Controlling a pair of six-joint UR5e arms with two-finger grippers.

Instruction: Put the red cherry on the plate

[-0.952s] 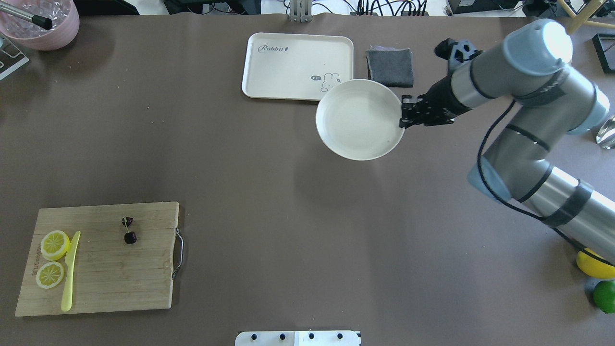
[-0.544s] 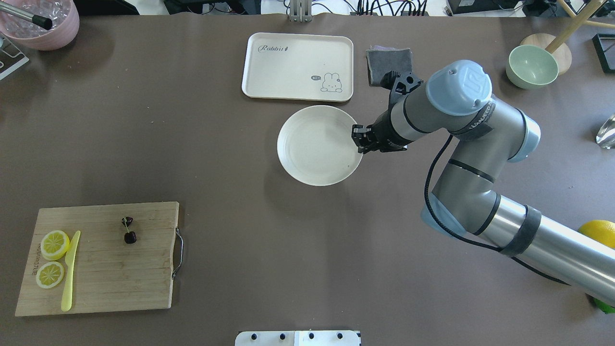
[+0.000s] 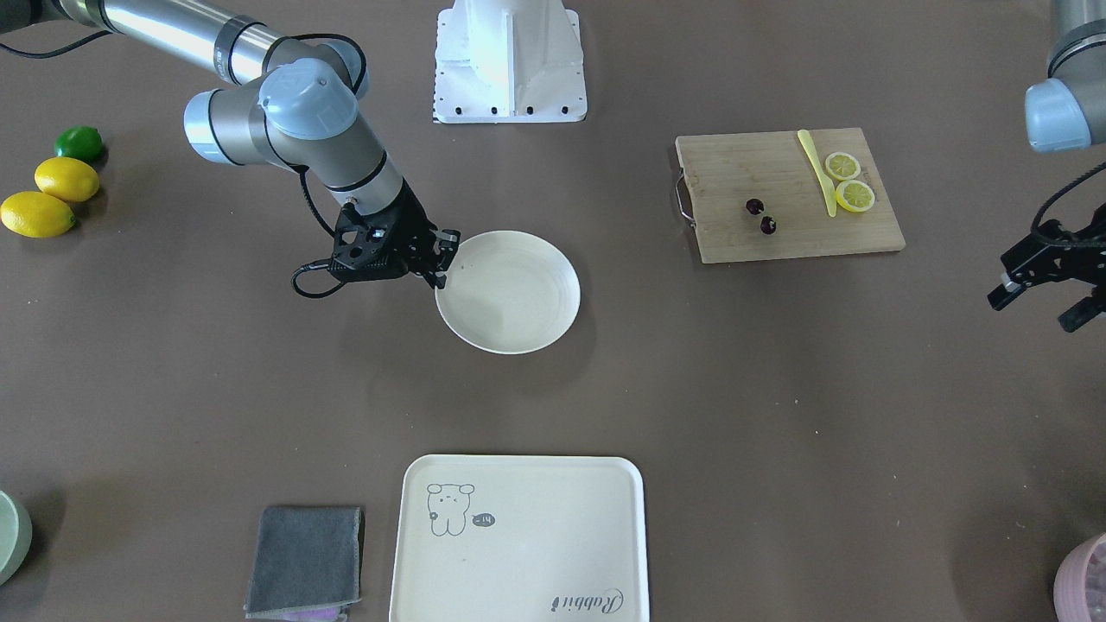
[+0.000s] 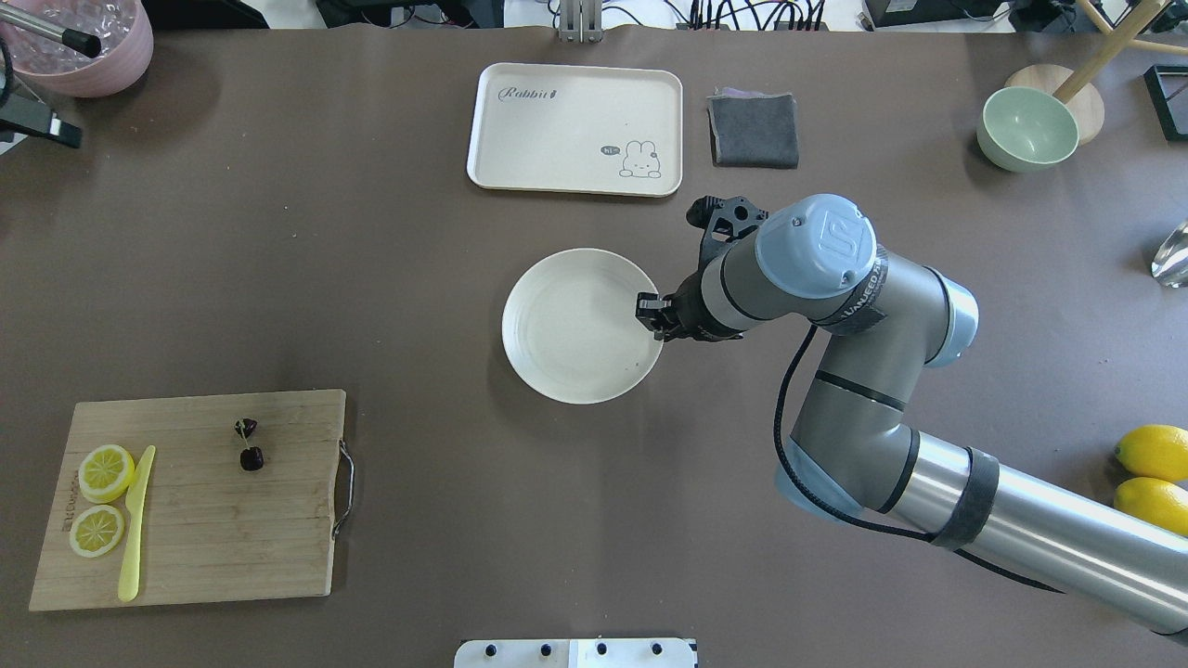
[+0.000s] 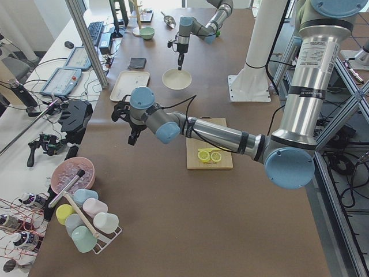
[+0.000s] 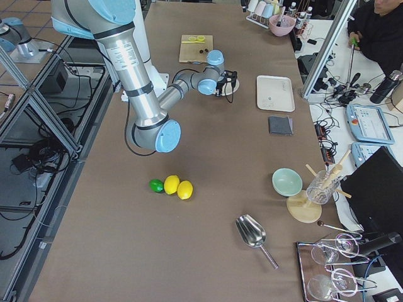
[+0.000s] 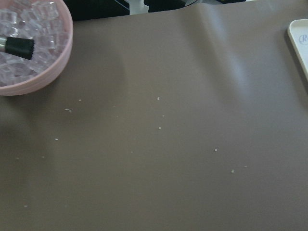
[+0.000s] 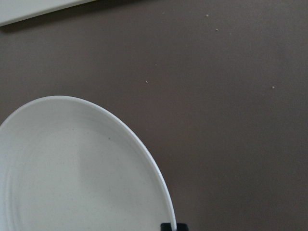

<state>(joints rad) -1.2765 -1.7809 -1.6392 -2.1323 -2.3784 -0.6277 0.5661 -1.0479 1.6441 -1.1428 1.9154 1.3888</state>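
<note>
The red cherry (image 4: 249, 445) is a pair of dark glossy cherries lying on the wooden cutting board (image 4: 204, 529) at the near left, also seen as cherry (image 3: 760, 216). The cream plate (image 4: 557, 325) is at the table's middle, and my right gripper (image 4: 650, 314) is shut on its right rim. The right wrist view shows the plate (image 8: 72, 168) with a fingertip (image 8: 173, 226) over its edge. My left gripper (image 3: 1037, 313) hangs open over bare table far from the board, with nothing between its fingers.
On the board lie two lemon slices (image 4: 102, 501) and a yellow knife (image 4: 135, 524). A cream tray (image 4: 575, 125), a grey cloth (image 4: 754, 130) and a green bowl (image 4: 1026, 128) are at the back. Lemons (image 4: 1151, 464) sit near right, a pink ice bowl (image 4: 83, 46) far left.
My right arm has carried the plate leftward and nearer to me, from beside the tray to the table's middle. The cherries have not moved.
</note>
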